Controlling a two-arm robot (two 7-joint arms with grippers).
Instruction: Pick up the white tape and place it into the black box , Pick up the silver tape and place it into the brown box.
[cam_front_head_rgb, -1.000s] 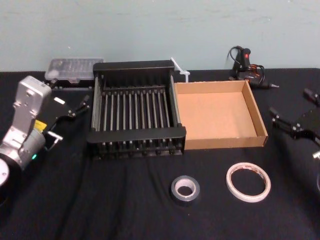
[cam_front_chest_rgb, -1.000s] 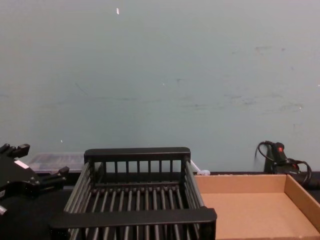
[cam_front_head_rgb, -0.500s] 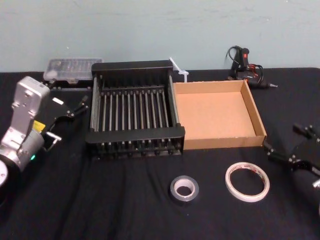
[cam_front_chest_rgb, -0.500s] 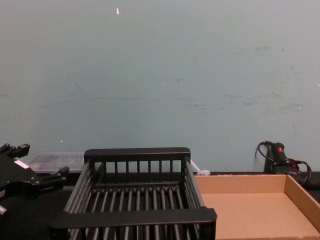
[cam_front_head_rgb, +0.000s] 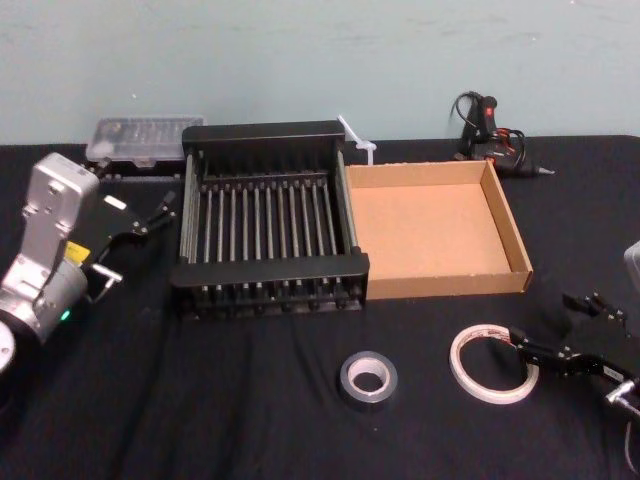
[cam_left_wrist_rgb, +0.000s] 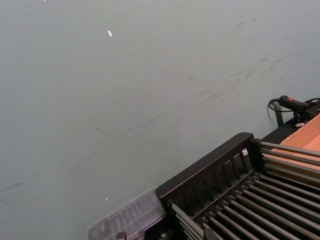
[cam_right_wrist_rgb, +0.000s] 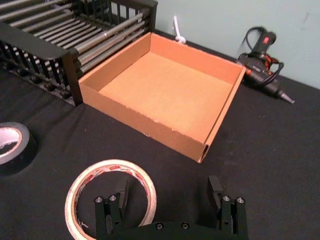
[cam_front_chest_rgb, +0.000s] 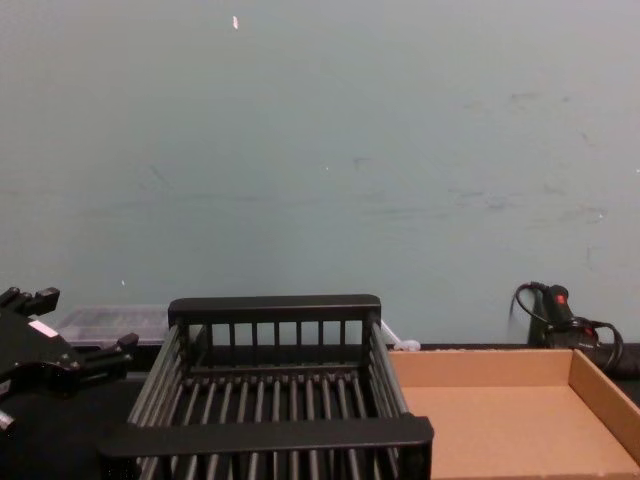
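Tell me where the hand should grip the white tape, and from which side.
Grip the white tape across its ring wall, one finger inside the hole, one outside, coming from above. It lies flat on the cloth, so only the rim offers purchase. The right hand, open, is beside it.

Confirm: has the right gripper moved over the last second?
Yes. The right gripper has come down and inward in the head view, from beside the brown box to the white tape, jaws open.
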